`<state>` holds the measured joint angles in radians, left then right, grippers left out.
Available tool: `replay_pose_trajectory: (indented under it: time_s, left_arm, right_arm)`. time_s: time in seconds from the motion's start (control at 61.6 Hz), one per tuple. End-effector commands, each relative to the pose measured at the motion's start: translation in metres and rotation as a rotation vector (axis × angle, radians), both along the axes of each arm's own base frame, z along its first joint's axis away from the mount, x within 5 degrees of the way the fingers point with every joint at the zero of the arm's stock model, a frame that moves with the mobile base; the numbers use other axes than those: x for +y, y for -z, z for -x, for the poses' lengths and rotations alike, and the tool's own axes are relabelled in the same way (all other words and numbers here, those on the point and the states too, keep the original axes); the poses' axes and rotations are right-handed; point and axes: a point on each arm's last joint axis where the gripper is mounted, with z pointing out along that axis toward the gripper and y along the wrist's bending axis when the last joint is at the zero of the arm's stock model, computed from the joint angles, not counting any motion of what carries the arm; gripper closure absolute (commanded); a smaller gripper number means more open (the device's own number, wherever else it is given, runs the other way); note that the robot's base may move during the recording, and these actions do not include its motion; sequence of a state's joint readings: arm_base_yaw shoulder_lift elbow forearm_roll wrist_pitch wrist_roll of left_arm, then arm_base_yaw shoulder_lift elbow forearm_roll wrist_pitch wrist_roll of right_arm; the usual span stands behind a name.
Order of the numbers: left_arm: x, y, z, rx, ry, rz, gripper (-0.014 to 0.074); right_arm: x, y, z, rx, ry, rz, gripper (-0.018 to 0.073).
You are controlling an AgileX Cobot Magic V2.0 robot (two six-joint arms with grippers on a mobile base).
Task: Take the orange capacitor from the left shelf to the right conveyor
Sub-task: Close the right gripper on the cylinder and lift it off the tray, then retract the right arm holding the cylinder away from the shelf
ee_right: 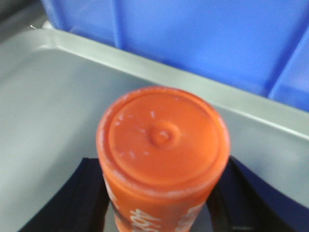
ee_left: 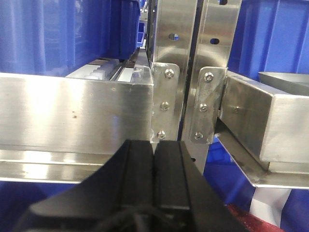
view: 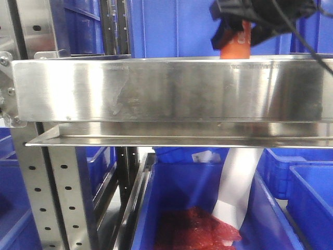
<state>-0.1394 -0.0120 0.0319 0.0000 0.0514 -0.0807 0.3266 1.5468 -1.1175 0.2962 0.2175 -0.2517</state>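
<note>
Nearest us in the front view is the tall brushed-steel lip of the left shelf (view: pixel 171 88); above its right end the right pincer (view: pixel 237 36) pinches the orange capacitor (view: pixel 238 48). Left wrist view: the black left pincer (ee_left: pixel 153 169) is pressed together. Right wrist view: we see the capacitor's round dimpled cap, with white lettering below.

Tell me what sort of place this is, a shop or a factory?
Probably a factory or warehouse parts store. A steel shelf sits on perforated metal uprights, blue plastic bins fill the spaces behind and below it, and a small orange cylinder shows above its front lip.
</note>
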Motion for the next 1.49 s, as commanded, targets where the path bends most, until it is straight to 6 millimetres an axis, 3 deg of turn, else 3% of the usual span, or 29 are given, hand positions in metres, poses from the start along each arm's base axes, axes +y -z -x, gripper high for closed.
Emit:
replay_pose_trajectory:
  time_s: [0.0,0.146,0.276,0.552,0.845,1.056,1.251,1.478]
  left_arm:
    - [0.000,-0.011,0.002,-0.108,0.006,0.017,0.0701]
    - [0.000,-0.011,0.002,-0.108,0.006,0.017,0.0701]
    - [0.000,-0.011,0.002,-0.108,0.006,0.017,0.0701]
    - [0.000,-0.011,0.002,-0.108,0.006,0.017,0.0701]
    - [0.000,-0.011,0.002,-0.108,0.006,0.017,0.0701]
    - [0.000,-0.011,0.002,-0.108,0.006,0.017,0.0701]
    - [0.000,-0.011,0.002,-0.108,0.006,0.017,0.0701]
    - [0.000,-0.011,0.002,-0.108,0.006,0.017,0.0701]
  right_arm:
    - [-0.005,-0.049,0.013,-0.168,0.012,-0.058,0.0503]
    - [-0.013,-0.072,0.041,-0.213,0.002,-0.077,0.0503]
    - [-0.026,-0.092,0.079,-0.288,0.001,-0.103,0.0503]
    - [-0.056,-0.108,0.156,-0.457,0.024,-0.155,0.0503]
    - [-0.082,-0.097,0.232,-0.589,0.026,-0.197,0.0503]
    - [-0.093,-0.061,0.272,-0.610,0.012,-0.204,0.0503]
    - [-0.098,-0.033,0.288,-0.647,0.017,-0.216,0.0503]
    - [-0.101,-0.028,0.293,-0.688,0.026,-0.230,0.0503]
